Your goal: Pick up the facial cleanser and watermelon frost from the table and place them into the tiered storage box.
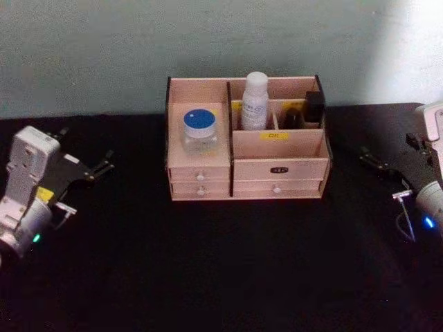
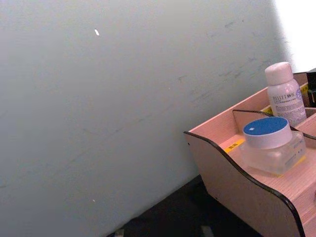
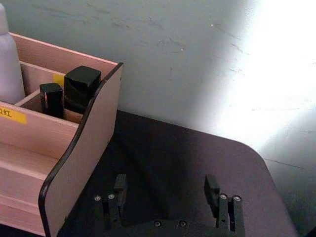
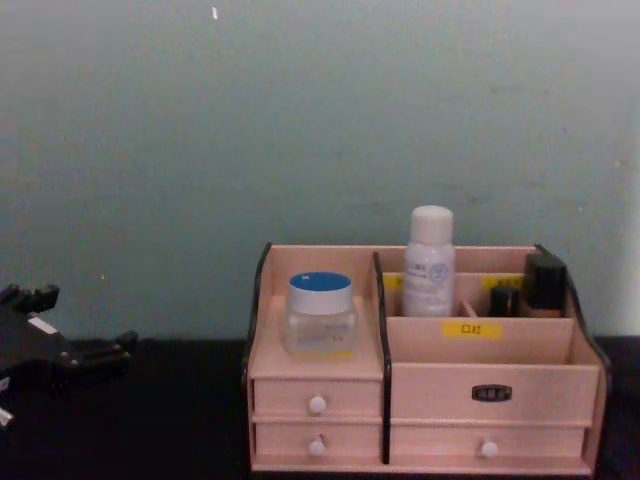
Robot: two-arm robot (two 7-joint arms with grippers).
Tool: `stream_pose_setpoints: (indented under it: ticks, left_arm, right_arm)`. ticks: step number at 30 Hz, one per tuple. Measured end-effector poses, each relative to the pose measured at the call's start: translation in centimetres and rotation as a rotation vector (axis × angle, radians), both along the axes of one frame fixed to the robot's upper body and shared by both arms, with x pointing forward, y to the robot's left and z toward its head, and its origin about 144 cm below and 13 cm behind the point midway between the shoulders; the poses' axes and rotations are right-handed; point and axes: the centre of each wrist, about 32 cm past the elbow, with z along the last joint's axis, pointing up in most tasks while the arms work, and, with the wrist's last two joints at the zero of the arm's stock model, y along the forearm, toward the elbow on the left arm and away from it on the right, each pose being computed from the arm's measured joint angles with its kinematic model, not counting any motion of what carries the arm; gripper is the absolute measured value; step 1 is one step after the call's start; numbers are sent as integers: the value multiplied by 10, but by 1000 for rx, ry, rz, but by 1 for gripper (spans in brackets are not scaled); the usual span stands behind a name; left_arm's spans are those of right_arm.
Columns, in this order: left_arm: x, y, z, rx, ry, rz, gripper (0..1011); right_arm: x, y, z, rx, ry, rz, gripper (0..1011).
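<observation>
**Desk:** Where are the two items relative to the organiser?

**Me:** Both are inside it. The tiered storage box [image 1: 277, 169], a pale pinkish wooden desktop organiser with dark-edged side panels, white-knobbed drawers and yellow labels, stands on the black table [image 1: 221, 270] against the grey-green wall [image 4: 320, 120]. The watermelon frost [image 1: 200, 131], a squat clear jar with a round blue lid, sits upright on the box's left-hand shelf above the two small drawers; the facial cleanser [image 1: 255, 101], a tall slim white bottle with a rounded cap and grey print, stands upright in the rear compartment just right of the centre divider.

**Desk:** Anything else in the box?

**Me:** Two small dark cosmetic bottles [image 3: 74, 91] in the rear compartments at the box's right end, beside the dark-edged side panel; one is taller than the other.

**Desk:** And the arms?

**Me:** I see the left gripper [image 1: 100, 168] low over the table, well to the left of the box, touching nothing; its fingers are wide apart. The right gripper [image 3: 168, 190] is well to the right of the box, near its dark-edged side panel in the wrist view; its two black fingers [image 3: 212, 190] stand wide apart with nothing between them.
</observation>
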Motion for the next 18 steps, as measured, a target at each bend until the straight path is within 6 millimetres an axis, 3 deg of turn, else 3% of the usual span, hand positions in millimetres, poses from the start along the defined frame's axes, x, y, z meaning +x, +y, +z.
stream_pose_setpoints:
  ticks: [18]
  left_arm:
    - [0,0,0,0,0,0,1001]
  right_arm:
    - [0,0,1,3,0,3,1002]
